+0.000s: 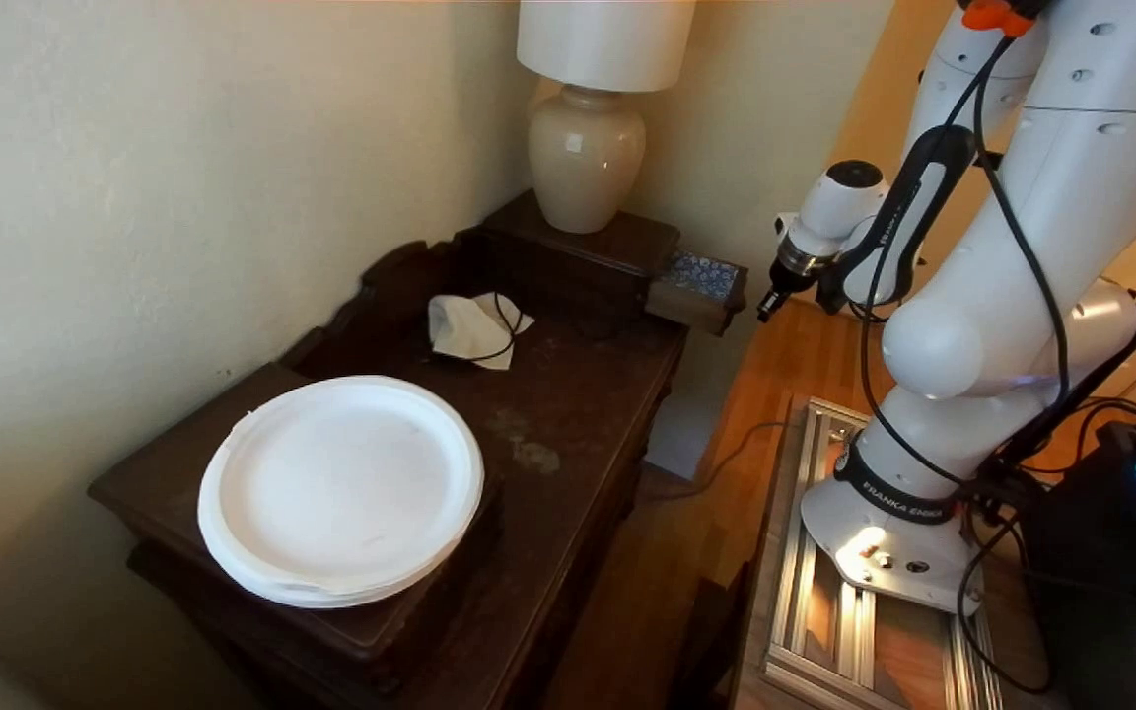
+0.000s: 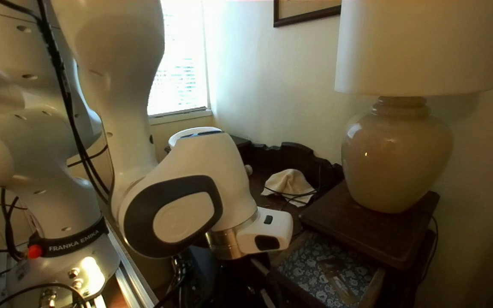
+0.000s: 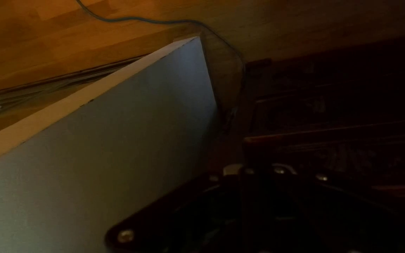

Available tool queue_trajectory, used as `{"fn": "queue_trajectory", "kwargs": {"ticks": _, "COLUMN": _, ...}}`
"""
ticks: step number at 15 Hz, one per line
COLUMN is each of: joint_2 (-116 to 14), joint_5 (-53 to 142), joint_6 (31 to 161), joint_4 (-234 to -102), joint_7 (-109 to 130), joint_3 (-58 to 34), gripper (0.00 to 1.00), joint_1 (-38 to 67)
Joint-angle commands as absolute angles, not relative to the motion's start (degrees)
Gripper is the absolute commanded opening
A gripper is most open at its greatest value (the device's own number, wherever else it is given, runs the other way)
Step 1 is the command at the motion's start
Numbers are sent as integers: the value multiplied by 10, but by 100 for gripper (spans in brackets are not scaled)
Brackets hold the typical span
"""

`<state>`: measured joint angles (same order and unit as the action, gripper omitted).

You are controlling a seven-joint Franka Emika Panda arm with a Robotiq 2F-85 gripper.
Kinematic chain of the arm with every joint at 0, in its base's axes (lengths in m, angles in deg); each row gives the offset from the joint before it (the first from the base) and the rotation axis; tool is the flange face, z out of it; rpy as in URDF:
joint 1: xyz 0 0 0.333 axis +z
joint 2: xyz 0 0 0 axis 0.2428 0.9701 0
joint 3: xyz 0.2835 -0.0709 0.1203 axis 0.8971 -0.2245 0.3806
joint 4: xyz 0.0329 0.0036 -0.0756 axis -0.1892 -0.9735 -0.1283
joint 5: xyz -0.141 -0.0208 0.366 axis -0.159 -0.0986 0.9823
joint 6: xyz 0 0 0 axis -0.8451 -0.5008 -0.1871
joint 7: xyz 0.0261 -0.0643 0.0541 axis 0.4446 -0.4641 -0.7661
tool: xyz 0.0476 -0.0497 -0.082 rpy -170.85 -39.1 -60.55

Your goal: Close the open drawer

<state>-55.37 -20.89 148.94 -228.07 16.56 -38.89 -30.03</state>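
The small dark-wood drawer [image 1: 691, 304] stands pulled out from under the raised box at the table's end, showing a blue floral lining. From above, the drawer [image 2: 306, 265] has a thin item lying inside it. My gripper [image 1: 766, 312] points down just outside the drawer's front; whether they touch I cannot tell. In an exterior view the dark gripper is hard to make out below the wrist, beside the drawer. At the bottom of the dark wrist view, the gripper [image 3: 258, 170] has its fingers drawn together, with nothing visible held. The drawer cannot be made out there.
A cream lamp [image 1: 588, 163] stands on the raised box above the drawer. On the dark table [image 1: 568, 394] are a white plate [image 1: 341, 488] and a pale cloth [image 1: 474, 330] with a black cable. A pale panel [image 3: 118, 151] rises from the wooden floor beside the table.
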Motion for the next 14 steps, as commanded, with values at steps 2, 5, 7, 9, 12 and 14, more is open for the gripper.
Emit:
{"fn": "queue_trajectory", "kwargs": {"ticks": 2, "joint_2": -532, "joint_5": -202, "joint_6": 1499, "joint_4": -2247, "joint_7": 172, "joint_3": -387, "gripper": 3, "joint_1": -292}}
{"fn": "queue_trajectory", "kwargs": {"ticks": 5, "joint_2": -515, "joint_5": -204, "joint_6": 1506, "joint_4": -2218, "joint_7": 167, "joint_3": -385, "gripper": 3, "joint_1": -292}}
{"fn": "queue_trajectory", "kwargs": {"ticks": 7, "joint_2": -493, "joint_5": -202, "joint_6": 1516, "joint_4": -2207, "joint_7": 163, "joint_3": -374, "gripper": 3, "joint_1": -297}}
{"fn": "queue_trajectory", "kwargs": {"ticks": 9, "joint_2": -472, "joint_5": -203, "joint_6": 1523, "joint_4": -2207, "joint_7": 159, "joint_3": -356, "gripper": 3, "joint_1": -307}}
{"fn": "queue_trajectory", "kwargs": {"ticks": 12, "joint_2": -444, "joint_5": -201, "joint_6": 1528, "joint_4": -2197, "joint_7": 163, "joint_3": -336, "gripper": 4, "joint_1": -316}}
{"fn": "queue_trajectory", "kwargs": {"ticks": 14, "joint_2": -433, "joint_5": -196, "joint_6": 1542, "joint_4": -2185, "joint_7": 171, "joint_3": -336, "gripper": 3, "joint_1": -315}}
